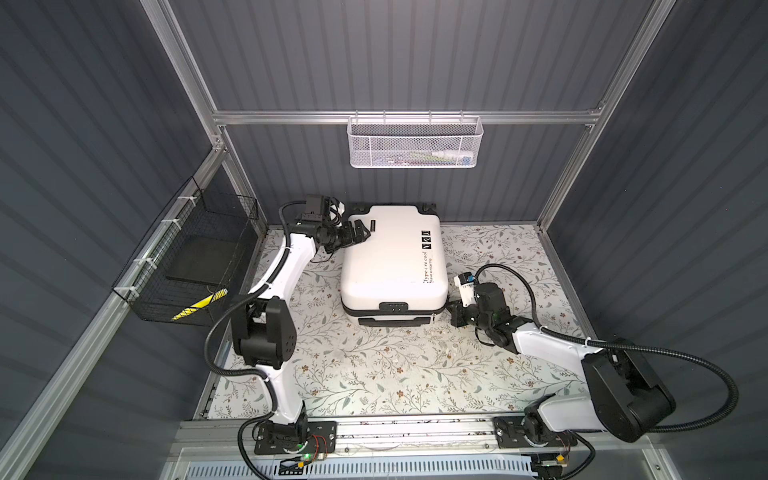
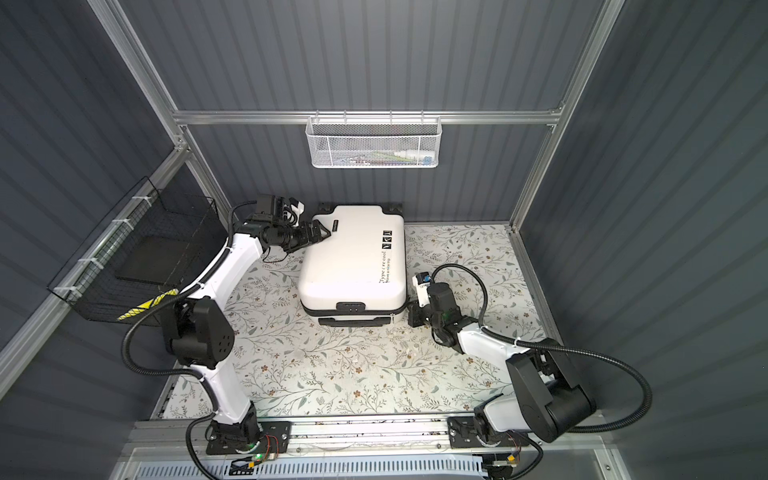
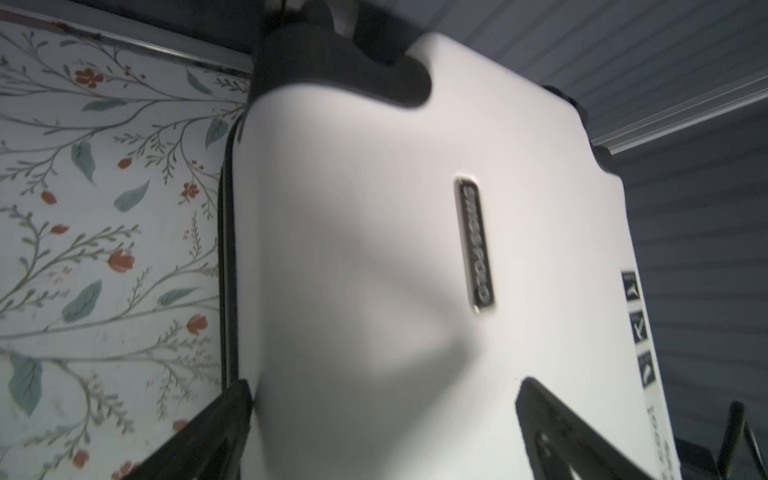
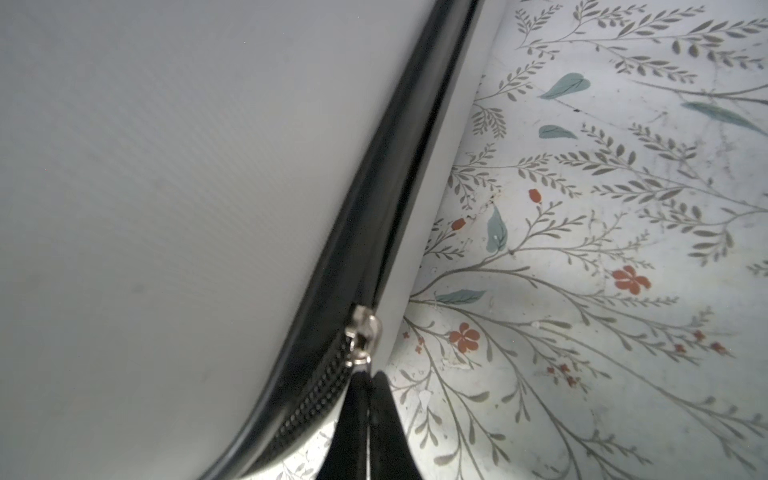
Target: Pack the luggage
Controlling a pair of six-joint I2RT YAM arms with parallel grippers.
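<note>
A floral-print tabletop (image 1: 374, 365) sits inside dark ribbed walls (image 1: 374, 62). The luggage (image 1: 390, 253) lies flat, lid down, near the back wall, long axis front to back (handle (image 1: 395, 320) toward the arm bases, wheels (image 1: 428, 206) rearward). The left gripper (image 1: 362, 232) gapes over its rear-left corner; the right gripper (image 4: 369, 380) is pinched on the zipper pull (image 4: 361, 353).

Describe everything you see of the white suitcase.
The suitcase is a white hard shell with black zipper trim, black lettering and stickers, lying flat, lid down, on the floral table, wheels at the far end. The right pincer is shut on its zipper pull; the open left pincer sits at its far-left corner.
</note>
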